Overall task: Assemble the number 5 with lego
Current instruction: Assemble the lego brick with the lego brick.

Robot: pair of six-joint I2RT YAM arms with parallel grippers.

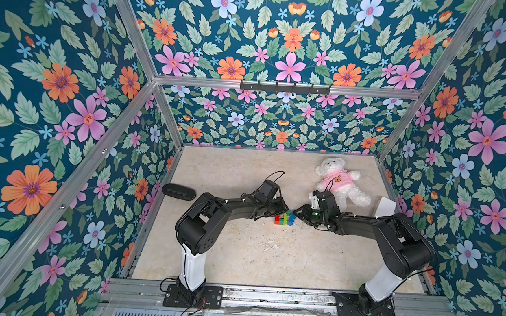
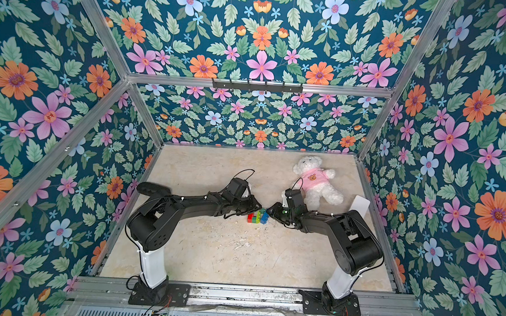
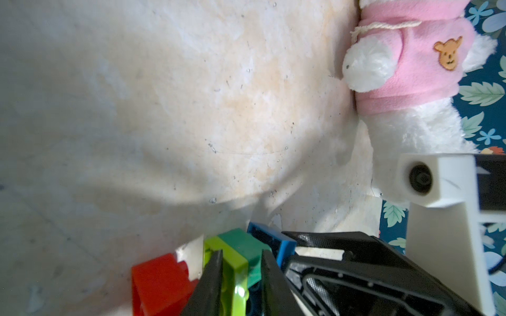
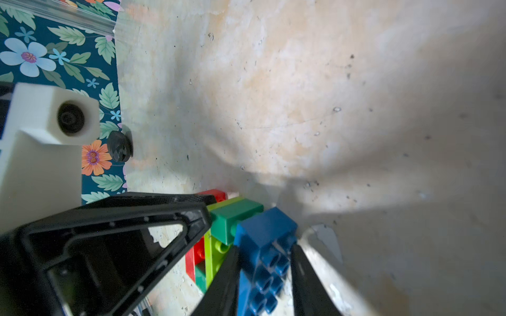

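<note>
You have the number 5 [image 1: 284, 218] near the middle of the table [image 1: 240, 254], lying between the two arms, which reach in from either side and meet almost tip to tip over it in both top views. Its red brick [image 1: 277, 219] is the end toward your left arm and its blue brick [image 1: 291, 219] the end toward your right, with the lime brick [image 3: 232, 262] between them and a dark-green brick [image 4: 235, 216] joining lime to blue. In the left wrist view the left gripper [image 3: 241, 284] is pressed onto the middle of the stack, one black finger against the outer face of the lime brick and the other just past the dark-green one, so it pinches those two together. In the right wrist view the right gripper [image 4: 264, 287] has its fingers [image 4: 224, 281] lying along both long sides of the blue brick, narrowed onto it in what looks like a pinch (no gap shows on either side). You cannot tell from these views whether the stack rests on the table or hangs just above it. The white teddy [image 1: 339, 179] in its pink top lies on its back behind the right arm, well apart from the bricks; a white panel [image 1: 385, 206] leans at the table's right edge; a black oblong thing [image 1: 179, 192] lies by the left wall.
</note>
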